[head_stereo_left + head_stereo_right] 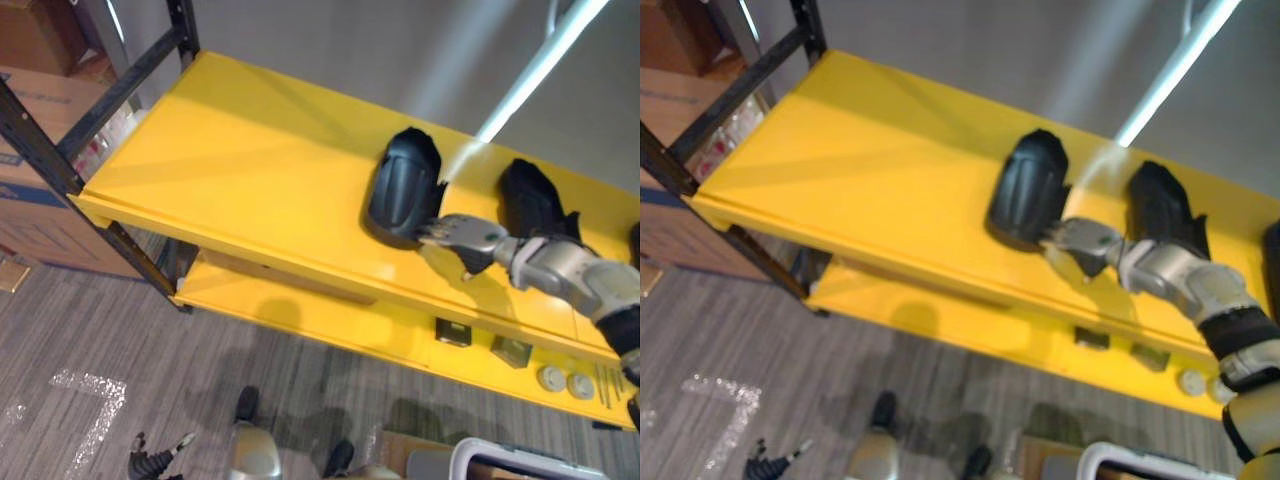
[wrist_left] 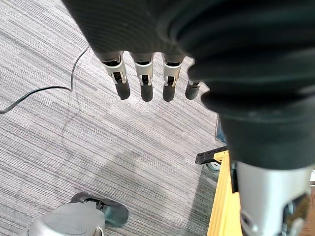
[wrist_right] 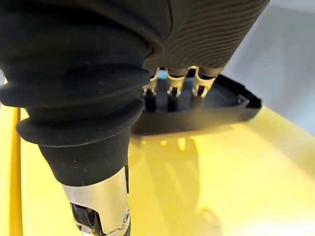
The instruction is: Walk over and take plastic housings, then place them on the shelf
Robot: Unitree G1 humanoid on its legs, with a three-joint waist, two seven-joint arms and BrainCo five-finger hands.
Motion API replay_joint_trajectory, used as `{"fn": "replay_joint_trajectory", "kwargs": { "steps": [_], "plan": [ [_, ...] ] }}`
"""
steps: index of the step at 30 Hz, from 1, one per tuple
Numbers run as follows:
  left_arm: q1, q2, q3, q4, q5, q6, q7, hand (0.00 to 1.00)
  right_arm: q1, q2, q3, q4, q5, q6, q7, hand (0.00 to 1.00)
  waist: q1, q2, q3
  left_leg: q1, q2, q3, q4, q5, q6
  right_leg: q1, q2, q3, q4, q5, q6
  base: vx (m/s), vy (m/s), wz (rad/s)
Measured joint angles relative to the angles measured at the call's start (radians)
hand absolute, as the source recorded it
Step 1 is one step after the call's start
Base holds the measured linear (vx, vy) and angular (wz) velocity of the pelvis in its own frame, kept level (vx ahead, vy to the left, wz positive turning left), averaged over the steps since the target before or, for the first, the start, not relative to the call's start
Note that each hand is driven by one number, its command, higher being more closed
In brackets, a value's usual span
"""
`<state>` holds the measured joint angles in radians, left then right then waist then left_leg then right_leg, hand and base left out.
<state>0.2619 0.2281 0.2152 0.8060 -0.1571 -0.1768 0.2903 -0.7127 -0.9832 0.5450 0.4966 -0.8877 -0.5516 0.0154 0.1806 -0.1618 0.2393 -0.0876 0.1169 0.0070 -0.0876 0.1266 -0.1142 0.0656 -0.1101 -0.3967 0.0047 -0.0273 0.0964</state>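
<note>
A glossy black, domed plastic housing (image 1: 400, 185) lies on the top board of the yellow metal shelf (image 1: 230, 150), centre right of the frame. The right robot hand (image 1: 462, 240) reaches in from the right, its fingers straight and spread, the dark tips touching the housing's near edge without gripping it. A second black plastic housing (image 1: 530, 200) lies just beyond the wrist, further right. The left robot hand (image 2: 142, 73) hangs over grey carpet floor (image 2: 59, 147), fingers straight and apart, holding nothing.
</note>
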Motion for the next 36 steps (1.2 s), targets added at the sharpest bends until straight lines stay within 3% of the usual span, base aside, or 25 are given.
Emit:
{"fn": "replay_joint_trajectory", "kwargs": {
  "steps": [21, 33, 36],
  "plan": [
    [0.0, 0.0, -0.001, 0.0, -0.001, 0.0, 0.0, 0.0, 0.0, 0.0, -0.004, 0.0, -0.083, 0.048, -0.038, 0.0, -0.001, 0.0, 0.0, -0.001, 0.0, 0.003, 0.0, 0.0, 0.0, -0.005, 0.0, 0.006, 0.002, 0.001, -0.001, 0.0, 0.0, 0.0],
    [0.0, 0.0, -0.001, -0.001, -0.002, 0.001, 0.0, 0.0, 0.0, 0.0, -0.014, 0.001, -0.099, 0.052, -0.041, 0.0, -0.002, 0.0, 0.0, -0.003, -0.001, 0.003, 0.0, 0.0, 0.0, -0.008, -0.002, 0.007, 0.003, 0.001, 0.0, 0.0, 0.0, 0.0],
    [0.0, 0.0, -0.001, -0.001, -0.002, 0.001, 0.0, 0.0, 0.0, 0.0, -0.014, 0.002, -0.094, 0.061, -0.078, 0.0, -0.002, 0.001, 0.0, -0.003, -0.002, 0.003, 0.0, 0.0, 0.0, -0.009, -0.002, 0.007, 0.003, 0.001, 0.0, 0.0, 0.0, 0.0]
  ]
}}
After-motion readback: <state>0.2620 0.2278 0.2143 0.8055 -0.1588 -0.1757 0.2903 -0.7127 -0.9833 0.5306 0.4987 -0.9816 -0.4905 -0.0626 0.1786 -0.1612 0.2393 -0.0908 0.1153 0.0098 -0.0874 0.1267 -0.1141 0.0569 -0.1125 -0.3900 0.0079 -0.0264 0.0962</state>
